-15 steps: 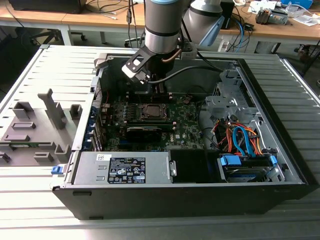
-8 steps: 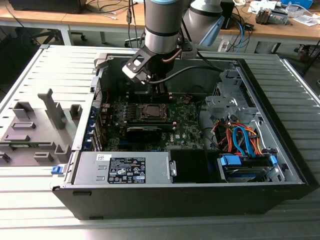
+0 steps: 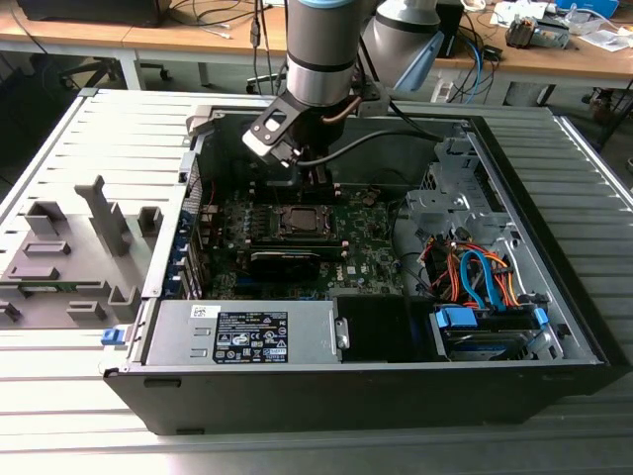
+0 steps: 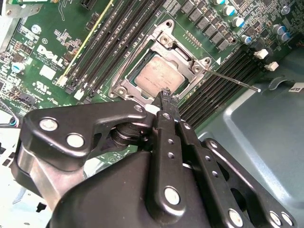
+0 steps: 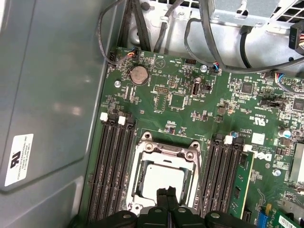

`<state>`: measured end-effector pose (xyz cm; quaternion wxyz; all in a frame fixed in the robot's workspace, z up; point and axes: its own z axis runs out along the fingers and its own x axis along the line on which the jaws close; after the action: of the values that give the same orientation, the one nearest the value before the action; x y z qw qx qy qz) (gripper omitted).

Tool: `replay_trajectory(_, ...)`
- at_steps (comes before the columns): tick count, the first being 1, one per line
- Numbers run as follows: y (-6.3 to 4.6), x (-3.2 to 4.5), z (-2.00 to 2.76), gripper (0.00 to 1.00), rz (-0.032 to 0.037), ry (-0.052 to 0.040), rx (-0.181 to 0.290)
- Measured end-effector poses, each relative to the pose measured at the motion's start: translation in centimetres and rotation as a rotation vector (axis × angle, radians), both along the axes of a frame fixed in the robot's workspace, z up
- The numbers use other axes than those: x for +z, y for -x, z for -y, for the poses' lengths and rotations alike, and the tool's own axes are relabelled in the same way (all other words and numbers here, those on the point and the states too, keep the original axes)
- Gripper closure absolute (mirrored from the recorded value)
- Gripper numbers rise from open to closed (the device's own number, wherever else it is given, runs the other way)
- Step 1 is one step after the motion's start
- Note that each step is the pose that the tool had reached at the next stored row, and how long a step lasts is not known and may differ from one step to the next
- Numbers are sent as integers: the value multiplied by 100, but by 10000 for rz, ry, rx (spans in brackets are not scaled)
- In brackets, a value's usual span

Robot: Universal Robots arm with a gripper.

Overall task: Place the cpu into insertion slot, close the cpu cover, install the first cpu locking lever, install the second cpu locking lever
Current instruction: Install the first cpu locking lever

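Right, the cpu (image 4: 159,78) is seated in its socket just ahead of my fingertips. Its dull grey top shows through the window of the cpu cover (image 5: 167,151), which lies flat over it. My gripper (image 4: 165,93) has its two fingers pressed together with nothing between them, tips down at the near edge of the cover frame; I cannot tell whether they touch it. In the second wrist view a thin locking lever (image 4: 237,82) angles away from the socket corner, off to one side of the fingers, above the memory slots (image 4: 213,90). The first wrist view gives me instead a coin cell (image 5: 138,74) and cables (image 5: 209,42) well beyond the socket. From the exterior view, the arm (image 3: 318,49) reaches down into the open computer case (image 3: 376,396). The case lies on a slatted grey table (image 3: 59,148), with grey fixtures (image 3: 109,213) at the exterior view's left and wooden benches (image 3: 99,38) behind.
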<state>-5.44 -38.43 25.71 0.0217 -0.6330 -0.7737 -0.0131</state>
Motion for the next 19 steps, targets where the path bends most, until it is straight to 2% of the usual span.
replay_trajectory(19,0,0,0,89,0,0,485)
